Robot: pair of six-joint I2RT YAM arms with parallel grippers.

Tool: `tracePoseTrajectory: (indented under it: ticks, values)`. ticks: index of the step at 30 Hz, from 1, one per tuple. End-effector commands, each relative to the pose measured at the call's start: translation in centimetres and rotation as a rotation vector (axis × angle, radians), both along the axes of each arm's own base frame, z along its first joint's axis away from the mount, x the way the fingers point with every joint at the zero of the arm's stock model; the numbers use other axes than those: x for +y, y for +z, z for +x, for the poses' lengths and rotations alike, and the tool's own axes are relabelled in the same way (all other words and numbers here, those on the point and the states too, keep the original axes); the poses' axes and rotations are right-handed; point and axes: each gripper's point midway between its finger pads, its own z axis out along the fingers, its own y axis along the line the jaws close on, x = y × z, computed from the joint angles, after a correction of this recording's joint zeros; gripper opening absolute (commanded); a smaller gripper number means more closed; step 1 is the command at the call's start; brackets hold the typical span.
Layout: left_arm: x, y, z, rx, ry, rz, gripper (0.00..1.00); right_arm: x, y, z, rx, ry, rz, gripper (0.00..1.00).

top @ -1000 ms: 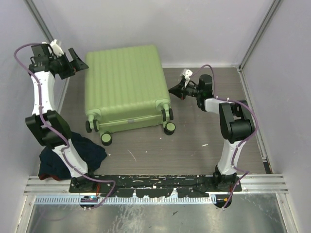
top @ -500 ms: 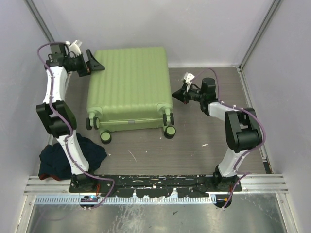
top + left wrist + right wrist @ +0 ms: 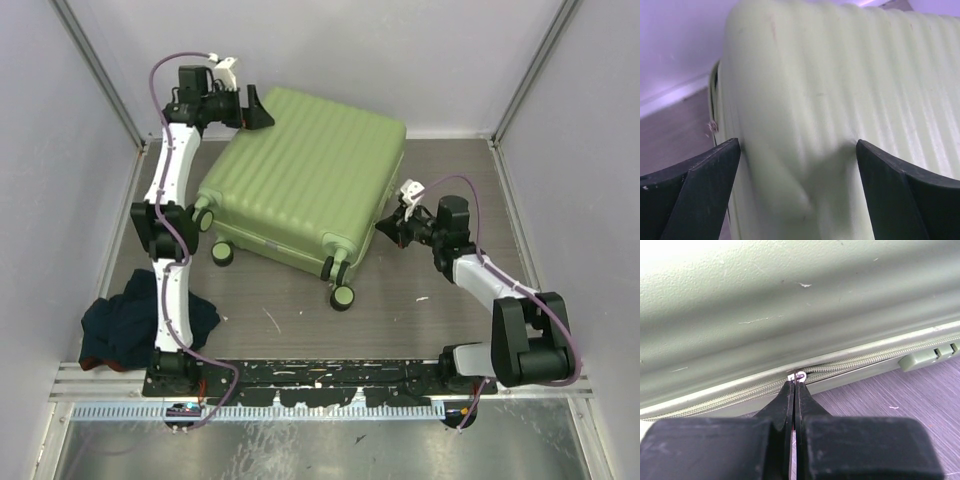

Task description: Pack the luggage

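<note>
The luggage (image 3: 310, 180) is a light-green ribbed suitcase lying closed and skewed on the table, wheels toward me. My left gripper (image 3: 258, 108) is open at its far left corner, and the wrist view shows its black fingers (image 3: 700, 185) straddling the ribbed shell (image 3: 840, 100). My right gripper (image 3: 385, 228) is at the suitcase's right side. Its wrist view shows it (image 3: 795, 382) shut on the small silver zipper pull (image 3: 799, 375) on the green zipper (image 3: 865, 360) under the shell (image 3: 790, 300).
A pile of dark blue clothing (image 3: 140, 325) lies at the near left beside the left arm's base. Black wheels (image 3: 342, 297) stick out at the suitcase's near edge. A green lock block (image 3: 920, 359) sits on the zipper line. Walls close in left, back and right.
The suitcase has swung clockwise and shifted right. My left gripper moved right along the back to its far corner. My right gripper moved nearer along the right side, still at the zipper.
</note>
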Motion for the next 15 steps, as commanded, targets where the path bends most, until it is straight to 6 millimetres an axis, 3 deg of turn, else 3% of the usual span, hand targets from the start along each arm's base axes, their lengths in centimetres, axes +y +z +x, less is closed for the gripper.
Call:
tracePoseTrajectory:
  ticks: [1, 4, 8, 12, 15]
  values:
    - [-0.1, -3.7, 1.4, -0.082, 0.021, 0.262, 0.98, 2.9, 3.5, -1.7, -0.080, 0.086, 0.086, 0.01]
    - [2.8, 0.8, 1.4, -0.173, 0.115, 0.308, 0.98, 3.9, 3.5, -2.0, -0.074, 0.092, 0.098, 0.01]
    - [6.6, 5.6, -1.7, -0.199, 0.217, 0.356, 0.98, 5.2, 3.4, -2.5, -0.056, 0.110, 0.116, 0.01]
    - [9.7, 7.3, -7.5, -0.103, 0.250, 0.375, 0.98, 6.3, 3.5, -2.8, -0.059, 0.129, 0.121, 0.00]
    - [10.7, 6.4, -12.1, 0.071, 0.221, 0.228, 0.98, 6.7, 3.6, -2.8, -0.053, 0.129, 0.126, 0.01]
